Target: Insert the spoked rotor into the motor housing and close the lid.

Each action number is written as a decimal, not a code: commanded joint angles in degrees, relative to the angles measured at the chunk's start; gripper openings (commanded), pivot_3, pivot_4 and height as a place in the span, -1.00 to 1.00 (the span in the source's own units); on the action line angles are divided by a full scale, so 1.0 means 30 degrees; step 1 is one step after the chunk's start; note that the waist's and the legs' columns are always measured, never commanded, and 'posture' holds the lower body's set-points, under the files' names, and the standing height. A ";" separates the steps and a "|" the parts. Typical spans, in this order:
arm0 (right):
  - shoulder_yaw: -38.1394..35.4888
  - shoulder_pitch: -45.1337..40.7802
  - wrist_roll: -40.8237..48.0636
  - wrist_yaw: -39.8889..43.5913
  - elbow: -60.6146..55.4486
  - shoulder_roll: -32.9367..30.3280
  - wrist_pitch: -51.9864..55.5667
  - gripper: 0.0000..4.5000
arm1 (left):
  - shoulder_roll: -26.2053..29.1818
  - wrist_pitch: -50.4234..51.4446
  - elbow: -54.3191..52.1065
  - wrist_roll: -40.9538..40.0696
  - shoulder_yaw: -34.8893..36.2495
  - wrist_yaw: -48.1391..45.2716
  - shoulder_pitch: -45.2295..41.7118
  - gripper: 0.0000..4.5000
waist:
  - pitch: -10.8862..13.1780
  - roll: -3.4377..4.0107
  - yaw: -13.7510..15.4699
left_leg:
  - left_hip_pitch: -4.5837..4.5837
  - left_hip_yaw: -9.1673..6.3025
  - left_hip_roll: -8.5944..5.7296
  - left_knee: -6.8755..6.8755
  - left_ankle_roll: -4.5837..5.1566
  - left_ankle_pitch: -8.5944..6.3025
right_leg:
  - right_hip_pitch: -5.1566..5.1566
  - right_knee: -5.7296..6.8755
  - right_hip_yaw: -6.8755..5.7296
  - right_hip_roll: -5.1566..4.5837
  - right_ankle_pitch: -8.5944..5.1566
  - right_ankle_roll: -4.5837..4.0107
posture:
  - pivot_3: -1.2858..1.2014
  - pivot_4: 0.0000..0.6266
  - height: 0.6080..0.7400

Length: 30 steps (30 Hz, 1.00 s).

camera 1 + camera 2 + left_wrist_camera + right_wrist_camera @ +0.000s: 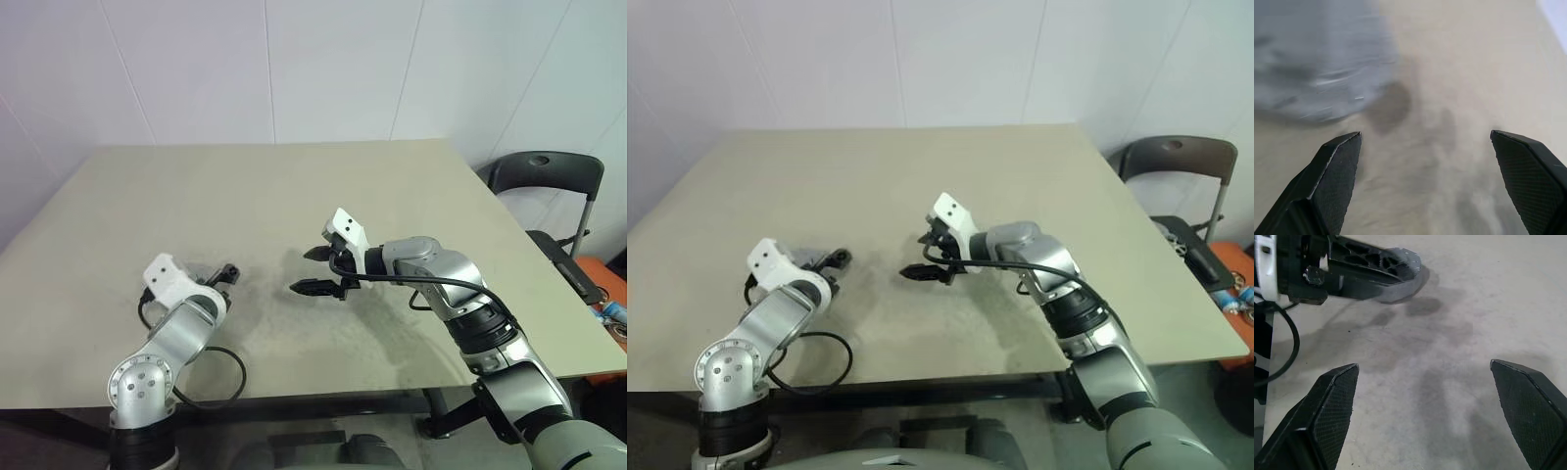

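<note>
While two grippers hang over the table [294, 186] — the left gripper [227, 274] and the right gripper [315, 270], both spread wide and holding nothing — its beige top lies bare between them. One dark chair [549, 181] stands beside it, against white walls.

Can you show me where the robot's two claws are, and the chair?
Left end effector [223, 275], left eye view, between its fingertips.
Right end effector [312, 270], left eye view, between its fingertips.
Chair [545, 177], left eye view, on its backrest.
</note>
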 commanded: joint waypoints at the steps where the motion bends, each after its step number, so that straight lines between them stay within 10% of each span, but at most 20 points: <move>1: -0.0956 0.0013 -0.0241 0.0207 0.0442 -0.0484 -0.0912 1.00 | 0.1639 0.1010 -0.0609 0.1966 -0.1065 -0.2600 -0.0754 0.99 | -0.0002 0.0006 -0.0014 | 0.0007 0.0003 -0.0002 -0.0001 -0.0002 0.0001 | 0.0004 -0.0001 -0.0006 0.0002 0.0000 0.0000 | 0.03 -1.00 1.00; 10: -0.2317 0.1000 -0.1003 0.0912 0.2805 -0.1784 -0.4386 1.00 | 0.5217 0.1045 -0.0865 0.6790 -0.2374 -0.9686 -0.1272 0.99 | 0.0007 0.0016 -0.0075 | -0.0003 0.0011 -0.0001 -0.0011 -0.0005 0.0003 | 0.0006 -0.0038 -0.0007 0.0001 -0.0002 0.0000 | 0.03 -1.00 1.00; 16: -0.3041 0.2334 -0.1189 0.1153 0.3234 -0.1768 -0.6941 1.00 | 0.8724 -0.5370 0.0967 1.3285 -0.4183 -1.9681 -0.0783 0.99 | 0.0041 0.0089 -0.0084 | 0.0003 0.0026 0.0008 -0.0021 -0.0007 0.0003 | 0.0005 -0.0046 -0.0005 0.0033 -0.0004 -0.0002 | 0.03 -1.00 1.00; 30: -0.3279 0.3523 -0.1346 0.1353 0.3205 -0.0454 -0.8922 1.00 | 0.7141 -1.3654 0.8739 1.6125 -0.1697 -2.9108 0.0391 0.99 | 0.0050 0.0105 -0.0098 | -0.0005 0.0038 0.0102 -0.0014 0.0123 -0.0066 | -0.0009 -0.0038 0.0008 -0.0002 -0.0001 0.0007 | 0.03 -1.00 1.00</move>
